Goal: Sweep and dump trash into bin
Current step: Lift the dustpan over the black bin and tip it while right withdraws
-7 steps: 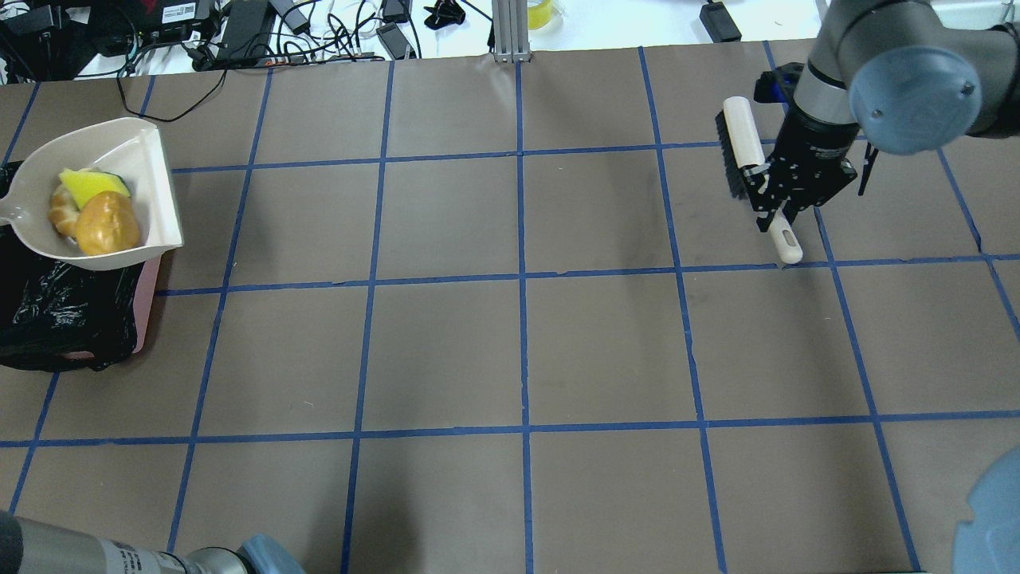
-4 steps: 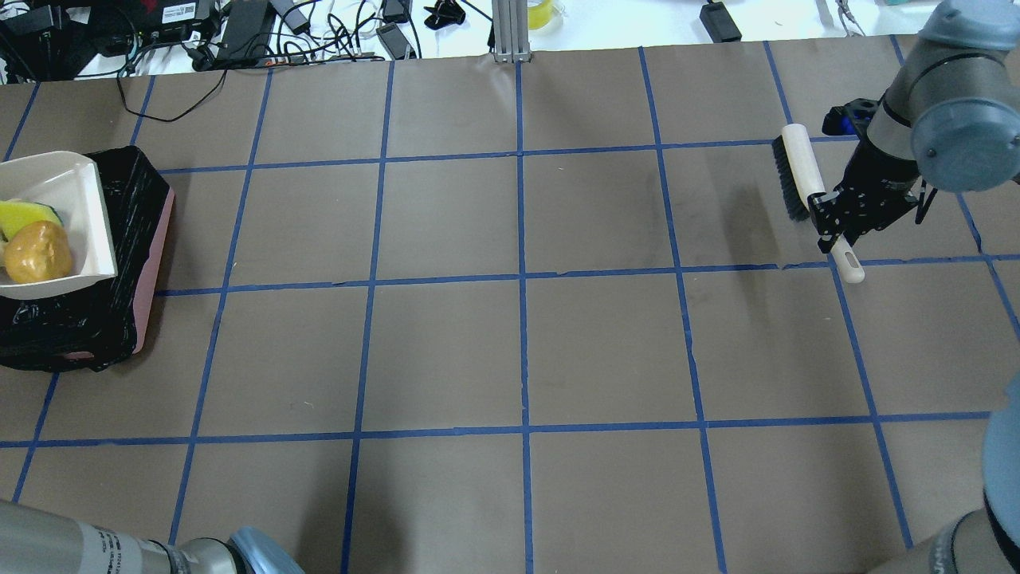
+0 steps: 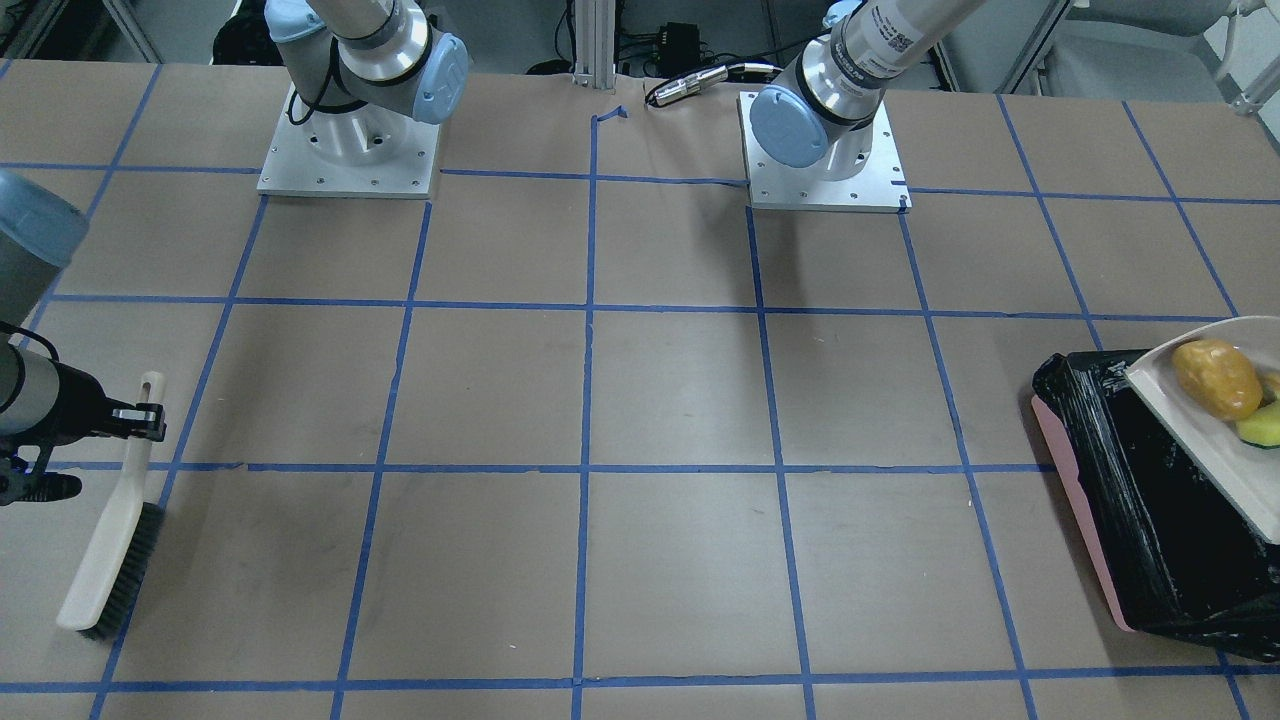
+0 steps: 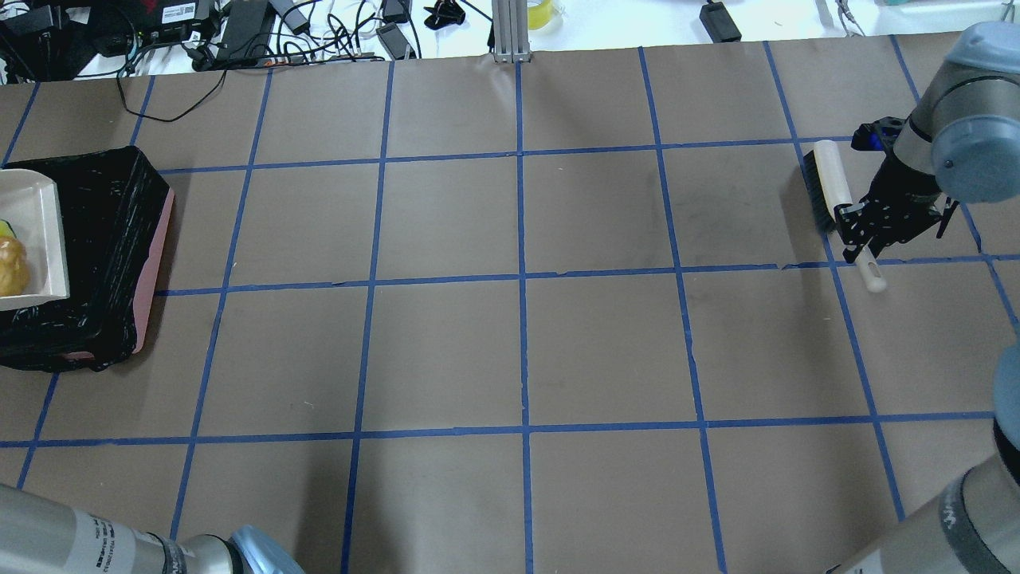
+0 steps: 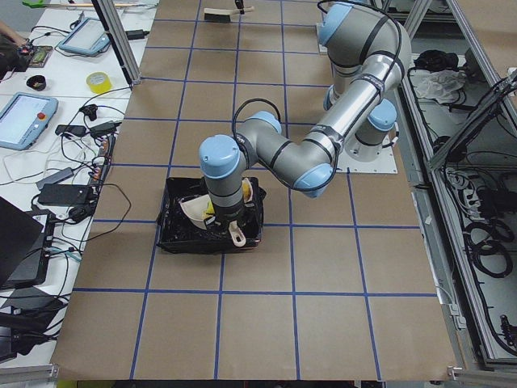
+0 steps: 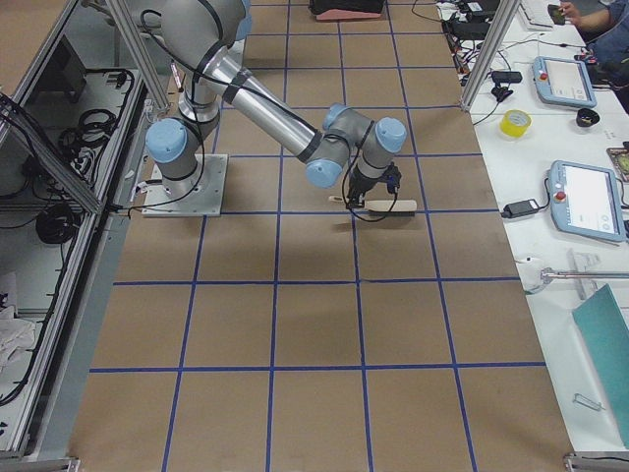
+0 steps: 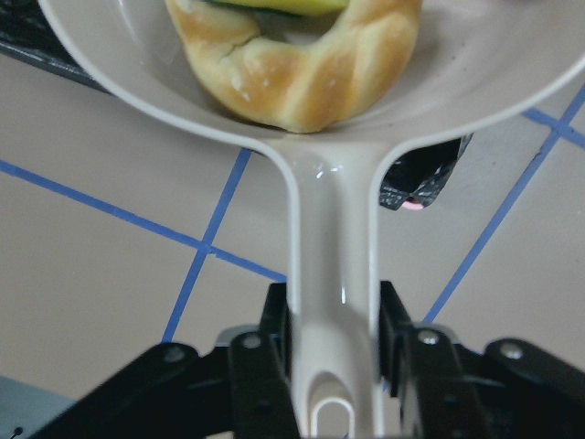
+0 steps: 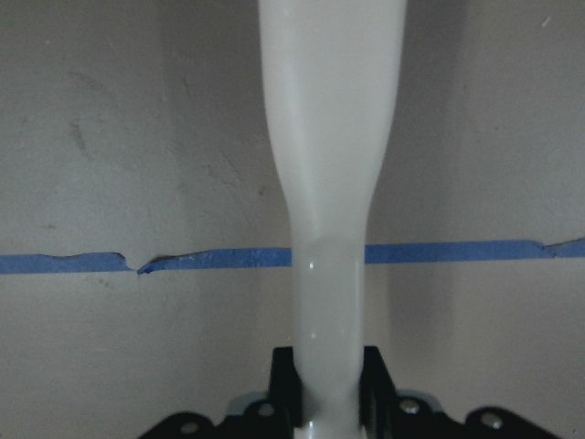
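My left gripper (image 7: pixel 331 366) is shut on the handle of the cream-white dustpan (image 7: pixel 329 238). It holds the pan (image 3: pixel 1200 440) over the bin (image 4: pixel 103 239), a pink container (image 3: pixel 1075 500) lined with a black bag. The trash lies in the pan: the orange-yellow potato-like lump (image 3: pixel 1216 378) and the croissant-like piece (image 7: pixel 302 73) with its yellow-green wedge (image 3: pixel 1262 425). My right gripper (image 4: pixel 865 231) is shut on the handle of a cream brush with black bristles (image 4: pixel 825 187), far right, just above the table. The left gripper itself is outside the overhead view.
The table is brown paper with a blue tape grid. Cables and power bricks (image 4: pixel 239 32) lie beyond its far edge, beside an aluminium post (image 4: pixel 510 32). The two arm bases (image 3: pixel 350 150) (image 3: pixel 822 150) stand on the robot's side.
The dustpan with the trash has moved left, further over the bin and partly out of the overhead view. The right gripper has carried the brush further right.
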`<state>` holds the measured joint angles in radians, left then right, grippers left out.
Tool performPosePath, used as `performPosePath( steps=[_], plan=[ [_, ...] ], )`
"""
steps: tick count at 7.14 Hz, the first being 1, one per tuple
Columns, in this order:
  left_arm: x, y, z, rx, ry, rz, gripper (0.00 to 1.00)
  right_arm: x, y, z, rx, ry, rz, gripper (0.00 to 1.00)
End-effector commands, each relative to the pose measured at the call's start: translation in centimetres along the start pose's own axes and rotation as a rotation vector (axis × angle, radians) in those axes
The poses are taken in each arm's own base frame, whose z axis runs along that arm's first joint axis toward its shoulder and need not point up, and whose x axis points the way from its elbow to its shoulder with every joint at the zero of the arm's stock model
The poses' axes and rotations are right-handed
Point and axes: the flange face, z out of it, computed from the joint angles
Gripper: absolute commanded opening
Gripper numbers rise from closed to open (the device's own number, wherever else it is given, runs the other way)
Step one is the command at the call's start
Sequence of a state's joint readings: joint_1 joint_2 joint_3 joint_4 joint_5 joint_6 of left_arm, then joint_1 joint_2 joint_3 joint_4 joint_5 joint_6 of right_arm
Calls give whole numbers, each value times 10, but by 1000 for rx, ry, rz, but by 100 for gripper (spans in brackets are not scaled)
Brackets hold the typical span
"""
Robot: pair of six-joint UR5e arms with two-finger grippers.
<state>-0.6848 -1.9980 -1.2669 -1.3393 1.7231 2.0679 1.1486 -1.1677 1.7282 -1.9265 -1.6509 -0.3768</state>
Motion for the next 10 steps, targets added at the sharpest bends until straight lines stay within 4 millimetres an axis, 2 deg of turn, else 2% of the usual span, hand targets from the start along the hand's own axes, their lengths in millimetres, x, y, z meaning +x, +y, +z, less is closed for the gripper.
performPosePath(
  steps=[1, 2, 3, 6, 7, 8, 9, 10],
  plan=[
    [-16, -10, -18, -179, -42, 126, 0, -13, 1, -3, -4, 9, 33, 0],
    [-19, -21, -21, -226, -35, 148, 0, -20, -1, 2, -21, 35, 8, 0],
    [-26, -31, -14, -286, -55, 190, 0, -21, -1, 2, -22, 38, -2, 0],
    [-30, -94, -40, -442, -107, 266, 0, -24, 0, 5, -45, 80, -41, 0],
    [-35, -97, -26, -462, -141, 260, 0, -24, 0, 7, -46, 78, -45, 0],
    [-34, -96, -30, -505, -172, 307, 0, -24, -1, 7, -46, 78, -45, 0],
    [-32, -94, -32, -518, -167, 310, 0, -24, -1, 7, -46, 78, -45, 33],
    [-32, -94, -32, -519, -166, 313, 0, -25, -2, 5, -38, 79, -44, 62]
  ],
)
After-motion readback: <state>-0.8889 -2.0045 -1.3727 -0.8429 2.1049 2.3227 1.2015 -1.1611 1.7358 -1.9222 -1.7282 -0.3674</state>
